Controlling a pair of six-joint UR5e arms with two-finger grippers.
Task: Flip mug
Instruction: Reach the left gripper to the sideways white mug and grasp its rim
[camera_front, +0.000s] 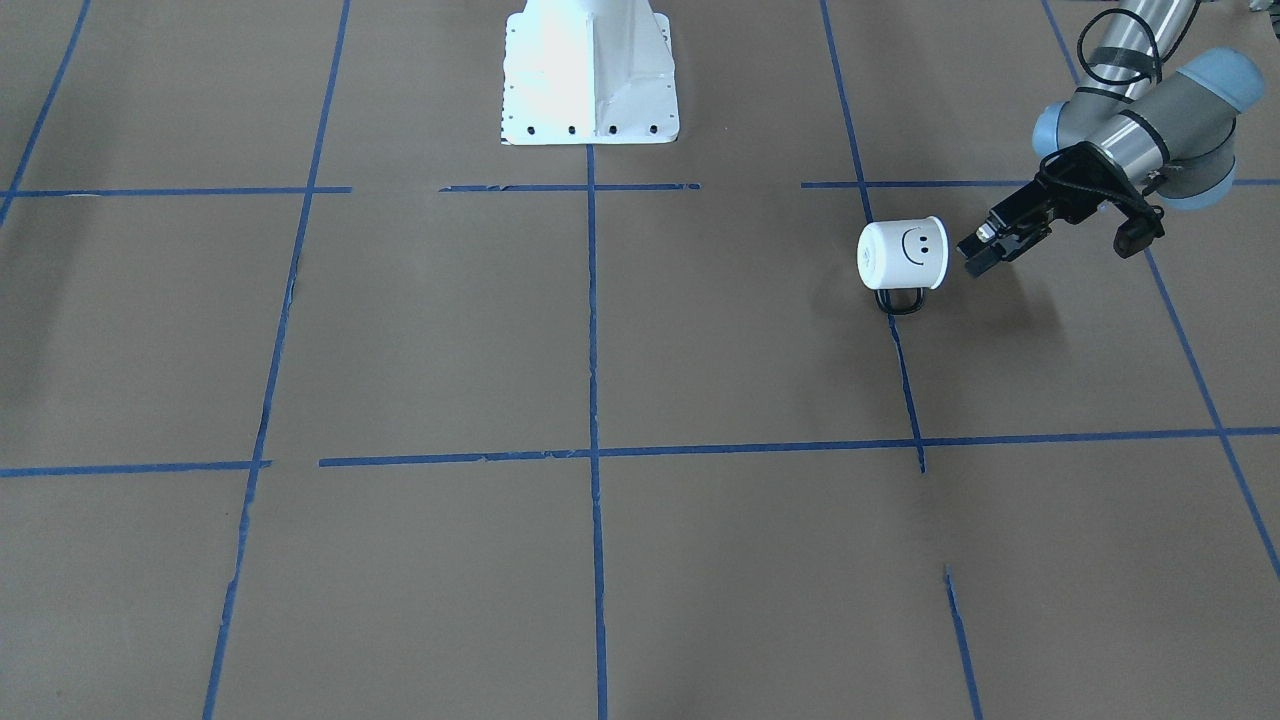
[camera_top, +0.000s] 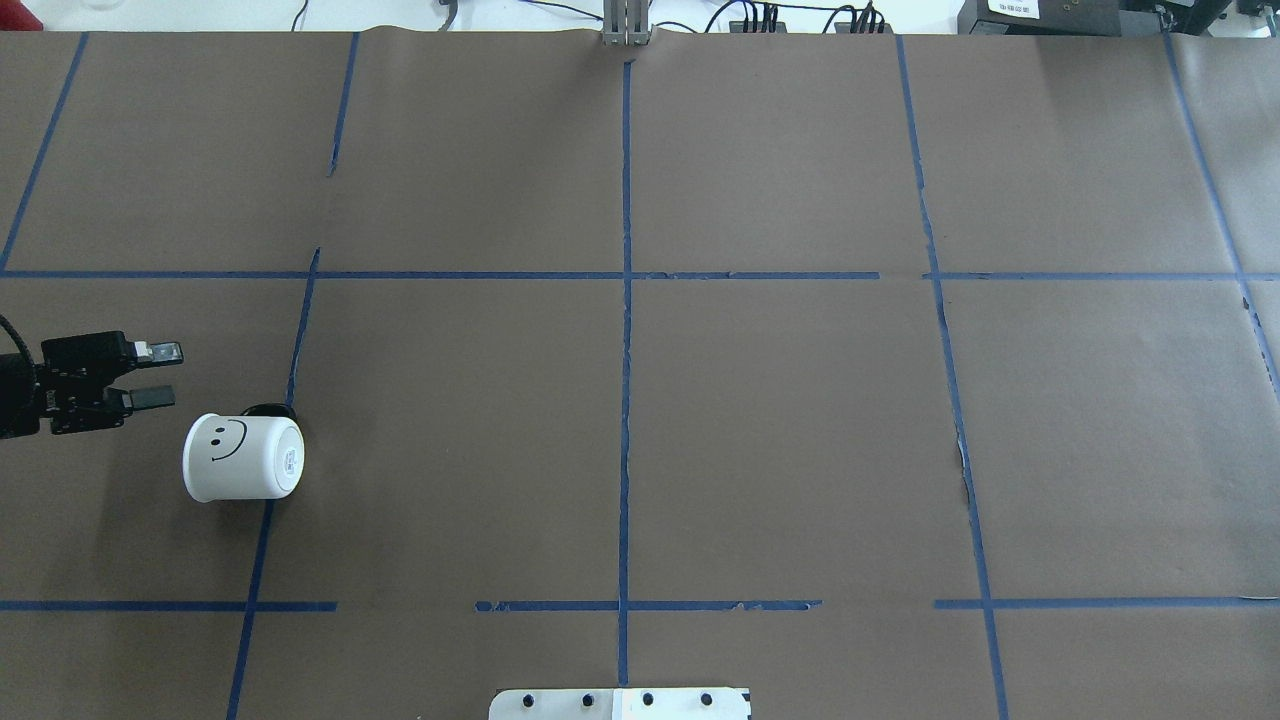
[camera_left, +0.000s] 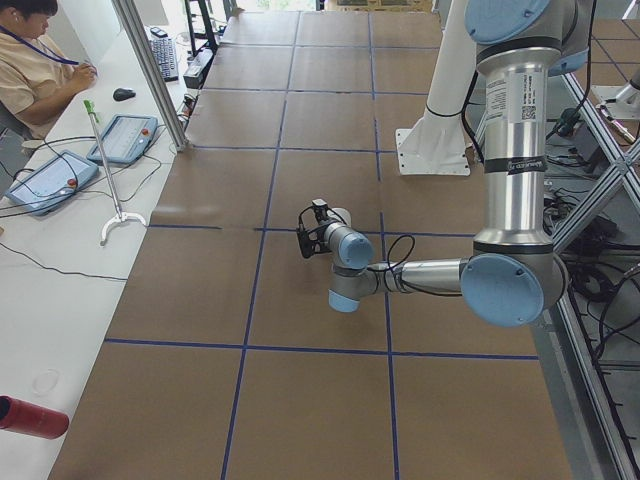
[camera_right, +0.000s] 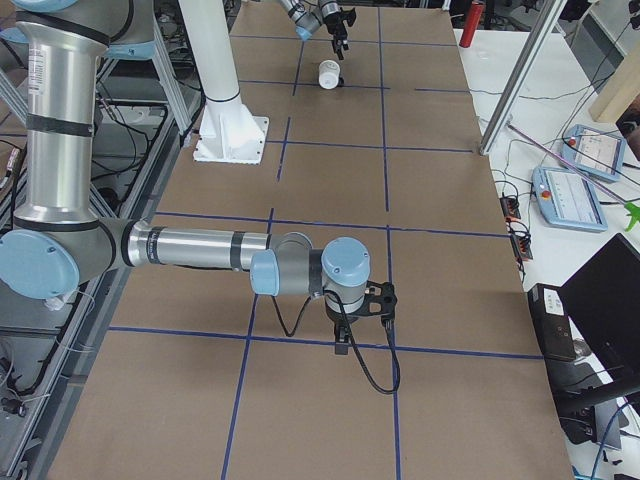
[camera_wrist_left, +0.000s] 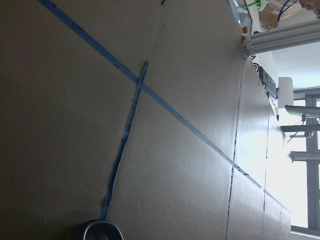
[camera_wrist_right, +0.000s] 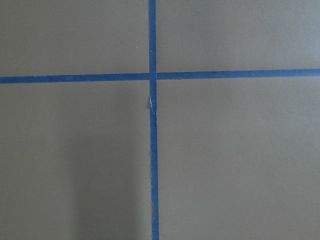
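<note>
The white mug (camera_top: 243, 458) lies on its side on the brown table at the left. Its smiley face points up, its base points toward the table's middle, and its black handle (camera_top: 268, 410) rests on the far side. It also shows in the front-facing view (camera_front: 903, 255) and the right side view (camera_right: 328, 74). My left gripper (camera_top: 166, 376) is open and empty. It sits just off the mug's rim end without touching it, as the front-facing view (camera_front: 976, 257) shows. The handle's loop (camera_wrist_left: 102, 231) shows at the bottom edge of the left wrist view. My right gripper (camera_right: 342, 345) hangs low over the table far from the mug; it is open.
Blue tape lines (camera_top: 626, 300) divide the brown paper cover into squares. The robot's white base (camera_front: 590, 70) stands at the table's near middle. An operator (camera_left: 30, 60) sits at a side bench with pendants (camera_left: 122, 138) on it.
</note>
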